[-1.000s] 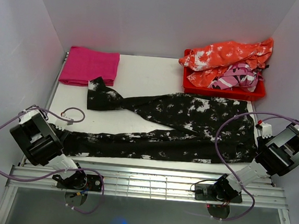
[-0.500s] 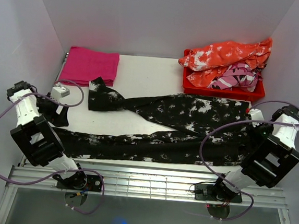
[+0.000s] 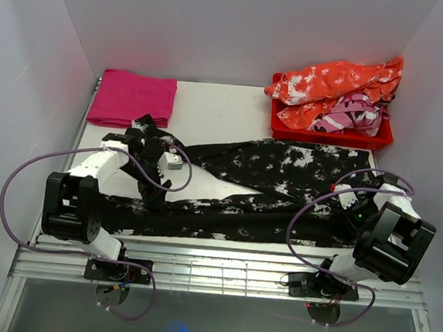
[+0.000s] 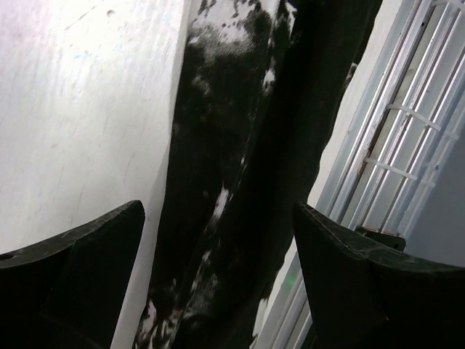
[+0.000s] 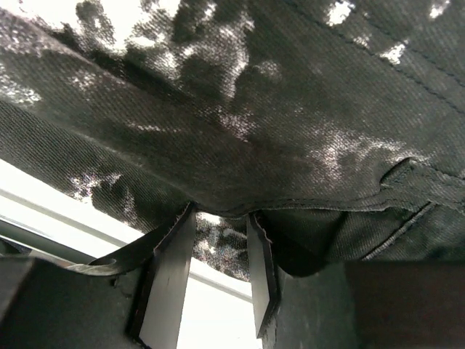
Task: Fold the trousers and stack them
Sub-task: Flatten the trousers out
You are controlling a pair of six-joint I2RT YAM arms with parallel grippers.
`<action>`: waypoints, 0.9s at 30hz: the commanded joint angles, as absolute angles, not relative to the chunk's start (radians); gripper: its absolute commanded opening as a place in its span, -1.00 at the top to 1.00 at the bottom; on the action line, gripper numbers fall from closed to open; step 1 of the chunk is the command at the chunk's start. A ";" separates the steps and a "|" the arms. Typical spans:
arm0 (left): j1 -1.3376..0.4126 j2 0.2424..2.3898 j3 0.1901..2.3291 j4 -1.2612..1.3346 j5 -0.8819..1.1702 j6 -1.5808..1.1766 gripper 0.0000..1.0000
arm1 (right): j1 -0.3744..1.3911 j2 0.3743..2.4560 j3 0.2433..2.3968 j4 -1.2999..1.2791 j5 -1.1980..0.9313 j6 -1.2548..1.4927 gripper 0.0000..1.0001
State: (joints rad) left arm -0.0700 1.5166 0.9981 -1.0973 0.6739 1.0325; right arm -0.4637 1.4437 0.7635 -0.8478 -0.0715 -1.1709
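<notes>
Along the near edge of the desk [image 3: 218,111], the left gripper [image 4: 218,218] hangs spread wide over the near leg, and the right gripper [image 5: 220,218] stands partly apart at the waist hem. The trousers [image 3: 283,171] lie flat, long axis left to right: waist at the right edge, legs pointing left, the far leg angling toward the far-left corner. A folded magenta cloth [image 3: 133,96] occupies that corner, a red bin [image 3: 329,134] the far-right; pale walls [image 3: 218,26] enclose the desk.
</notes>
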 commanded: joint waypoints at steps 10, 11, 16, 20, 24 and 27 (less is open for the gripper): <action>-0.143 1.554 0.933 -0.902 0.559 0.919 0.77 | -0.463 1.471 0.746 -0.746 -0.003 -1.178 0.21; -0.124 1.543 0.930 -0.878 0.533 0.908 0.89 | -0.463 1.470 0.744 -0.739 0.032 -1.187 0.21; -0.002 1.540 0.962 -0.871 0.477 0.902 1.00 | -0.463 1.459 0.721 -0.706 0.072 -1.223 0.21; 0.120 1.577 0.963 -0.870 0.420 0.949 1.00 | -0.465 1.454 0.701 -0.683 0.094 -1.242 0.20; 0.137 1.597 0.933 -0.882 0.422 0.976 0.54 | -0.465 1.453 0.701 -0.686 0.095 -1.246 0.21; 0.135 1.588 0.969 -0.900 0.475 0.960 -0.08 | -0.465 1.433 0.733 -0.741 0.063 -1.255 0.19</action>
State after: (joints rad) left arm 0.1093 1.6032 0.9352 -0.9031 0.5255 0.9344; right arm -0.4507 1.4265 0.7376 -0.7986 0.0120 -1.2064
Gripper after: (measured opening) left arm 0.462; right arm 0.399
